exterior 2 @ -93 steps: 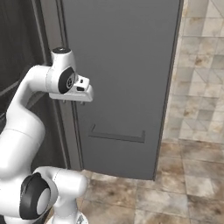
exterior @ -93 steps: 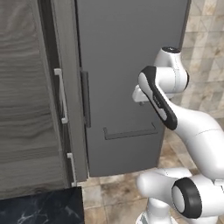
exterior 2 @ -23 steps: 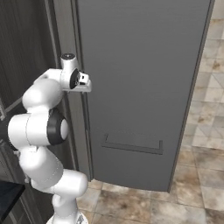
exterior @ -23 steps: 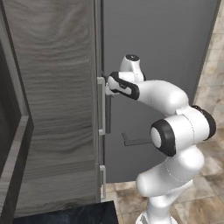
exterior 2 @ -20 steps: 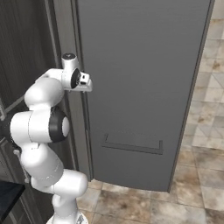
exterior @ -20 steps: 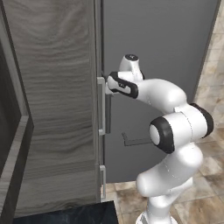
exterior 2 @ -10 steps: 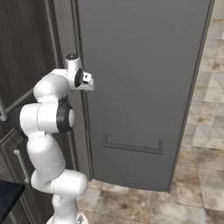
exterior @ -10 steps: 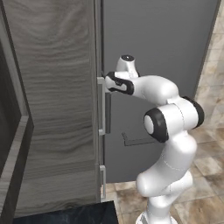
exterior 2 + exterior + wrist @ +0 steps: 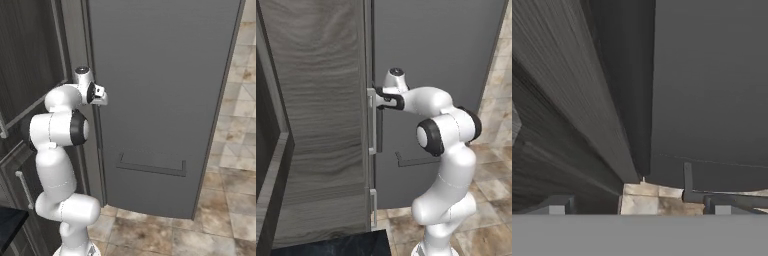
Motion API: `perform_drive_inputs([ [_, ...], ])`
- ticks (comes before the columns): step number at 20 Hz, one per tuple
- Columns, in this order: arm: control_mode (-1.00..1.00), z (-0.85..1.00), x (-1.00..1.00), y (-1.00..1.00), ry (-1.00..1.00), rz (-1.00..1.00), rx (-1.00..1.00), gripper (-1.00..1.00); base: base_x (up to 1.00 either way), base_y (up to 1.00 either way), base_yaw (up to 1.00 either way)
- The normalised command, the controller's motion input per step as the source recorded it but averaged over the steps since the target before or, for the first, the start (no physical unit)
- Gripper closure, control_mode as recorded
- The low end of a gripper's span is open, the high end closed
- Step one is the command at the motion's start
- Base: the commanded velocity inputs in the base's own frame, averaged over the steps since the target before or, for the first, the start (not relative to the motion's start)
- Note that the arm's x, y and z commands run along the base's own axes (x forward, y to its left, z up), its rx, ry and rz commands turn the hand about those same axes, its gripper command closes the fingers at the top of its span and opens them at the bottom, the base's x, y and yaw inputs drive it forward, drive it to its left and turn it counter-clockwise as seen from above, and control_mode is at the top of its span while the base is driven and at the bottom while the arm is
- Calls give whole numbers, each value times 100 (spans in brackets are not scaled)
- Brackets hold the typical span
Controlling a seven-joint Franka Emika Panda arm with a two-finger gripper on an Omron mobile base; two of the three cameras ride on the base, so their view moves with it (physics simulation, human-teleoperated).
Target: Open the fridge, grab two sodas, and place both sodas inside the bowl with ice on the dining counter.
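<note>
The fridge (image 9: 436, 55) is a tall dark grey appliance, and its door (image 9: 165, 100) looks closed. Its long dark bar handle (image 9: 379, 131) runs down the door's left edge. My gripper (image 9: 377, 100) is at that edge, level with the upper part of the handle, also seen from the other side (image 9: 102, 96). In the hand view the handle (image 9: 633, 95) passes between my wide-apart fingertips (image 9: 558, 205), so the gripper (image 9: 639, 207) stands open around it. The sodas and the bowl with ice are out of view. A corner of the black marbled dining counter (image 9: 331, 247) lies at the bottom.
Wood-grain cabinet panels (image 9: 316, 100) with pale bar handles (image 9: 371, 120) stand close on the fridge's left. A protruding bar handle (image 9: 150, 165) crosses the fridge's lower front. Tan tiled floor (image 9: 220, 215) spreads to the right, behind my folded arm (image 9: 446, 135).
The base drove closer and leftward several seconds ago. In the last second the hand edged left onto the handle and the elbow folded in toward the door.
</note>
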Motion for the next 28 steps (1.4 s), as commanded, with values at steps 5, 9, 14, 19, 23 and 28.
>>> perform_drive_inputs([
  [5,-100,-23,23,18,-5,-1,-1,-100,0,0,0],
  [9,-100,-15,23,5,-5,-1,0,-100,0,0,0],
  [14,-100,-3,21,0,-3,-4,0,-100,0,0,0],
  [19,-100,0,22,0,0,-5,0,-100,0,0,0],
  [23,-100,-2,29,0,0,-4,0,-100,0,0,0],
  [28,-100,-3,36,0,0,-2,0,-100,0,0,0],
])
